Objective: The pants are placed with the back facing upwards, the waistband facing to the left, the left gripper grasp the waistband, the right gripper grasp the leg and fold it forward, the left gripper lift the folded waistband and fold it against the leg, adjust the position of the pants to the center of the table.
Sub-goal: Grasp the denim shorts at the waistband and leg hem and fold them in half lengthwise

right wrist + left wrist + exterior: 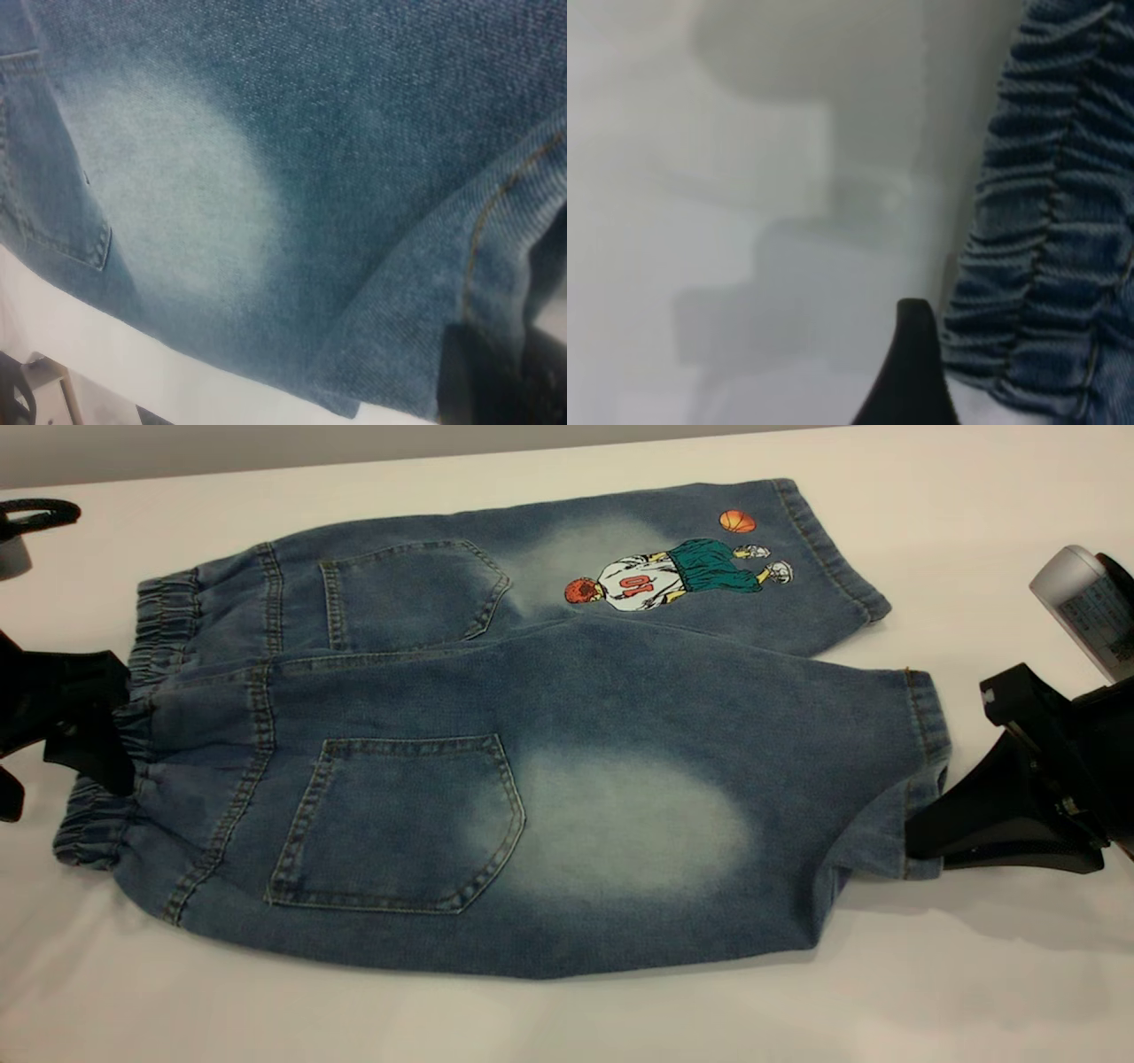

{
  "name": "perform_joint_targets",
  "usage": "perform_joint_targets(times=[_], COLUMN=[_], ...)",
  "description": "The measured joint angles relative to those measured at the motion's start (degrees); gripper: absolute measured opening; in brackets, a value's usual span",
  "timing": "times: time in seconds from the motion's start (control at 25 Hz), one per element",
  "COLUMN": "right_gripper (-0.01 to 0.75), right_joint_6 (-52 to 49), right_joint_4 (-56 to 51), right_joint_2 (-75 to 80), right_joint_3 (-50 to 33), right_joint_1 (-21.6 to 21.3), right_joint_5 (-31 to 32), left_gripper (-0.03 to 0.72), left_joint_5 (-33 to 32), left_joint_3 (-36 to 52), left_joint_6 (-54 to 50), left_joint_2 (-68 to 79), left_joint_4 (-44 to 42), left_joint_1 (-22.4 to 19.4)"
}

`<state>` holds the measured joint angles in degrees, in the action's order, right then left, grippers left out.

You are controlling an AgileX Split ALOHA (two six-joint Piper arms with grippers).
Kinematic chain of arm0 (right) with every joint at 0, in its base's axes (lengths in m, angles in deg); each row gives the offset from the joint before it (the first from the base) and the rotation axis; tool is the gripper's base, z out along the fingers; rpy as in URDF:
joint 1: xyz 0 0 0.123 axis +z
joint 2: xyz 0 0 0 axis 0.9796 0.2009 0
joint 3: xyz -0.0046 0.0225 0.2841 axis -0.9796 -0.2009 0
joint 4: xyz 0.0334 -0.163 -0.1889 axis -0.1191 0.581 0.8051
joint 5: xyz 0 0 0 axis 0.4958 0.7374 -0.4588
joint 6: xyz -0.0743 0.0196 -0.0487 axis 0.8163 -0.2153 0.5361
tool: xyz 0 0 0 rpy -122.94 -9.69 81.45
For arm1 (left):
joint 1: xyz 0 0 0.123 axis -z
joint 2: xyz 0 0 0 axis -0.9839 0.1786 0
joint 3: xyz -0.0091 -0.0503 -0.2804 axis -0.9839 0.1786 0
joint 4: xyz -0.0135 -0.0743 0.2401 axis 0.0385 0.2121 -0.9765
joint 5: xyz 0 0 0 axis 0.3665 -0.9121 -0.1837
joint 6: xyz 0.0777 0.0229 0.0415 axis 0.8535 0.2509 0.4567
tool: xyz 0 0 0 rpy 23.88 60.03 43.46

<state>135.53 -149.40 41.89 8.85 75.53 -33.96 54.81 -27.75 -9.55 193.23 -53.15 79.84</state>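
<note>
Grasping step: left end effector (106, 731) open at waistband (159, 615), right end effector (926, 841) pinching leg (620, 815) hem. Next: lifting both together, folding pants (496, 717) forward across counter (567, 1019).

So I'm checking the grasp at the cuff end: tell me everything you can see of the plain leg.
The leg is blue denim with a large oval faded patch and tan stitching, lying flat on the table, nearer the camera, beside the printed leg. Its stitched hem points right, where the right gripper pinches the lower hem corner, bunching the cloth slightly. A back pocket sits toward the waistband end.
</note>
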Motion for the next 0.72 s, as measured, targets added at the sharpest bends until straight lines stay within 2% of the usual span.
perform_joint_targets(times=[0.56, 0.72], right_gripper=[0.014, 0.014], right_joint_6=[0.0, 0.0], right_joint_4=[0.0, 0.0], right_joint_2=[0.0, 0.0], right_joint_3=[0.0, 0.0], right_joint_1=[0.0, 0.0], right_joint_5=[0.1, 0.1], left_gripper=[0.548, 0.509], left_joint_5=[2.4, 2.6], left_joint_3=[0.0, 0.0], left_joint_6=[0.1, 0.1], left_joint_2=[5.1, 5.1], left_joint_4=[0.8, 1.4], left_joint_1=[0.0, 0.0])
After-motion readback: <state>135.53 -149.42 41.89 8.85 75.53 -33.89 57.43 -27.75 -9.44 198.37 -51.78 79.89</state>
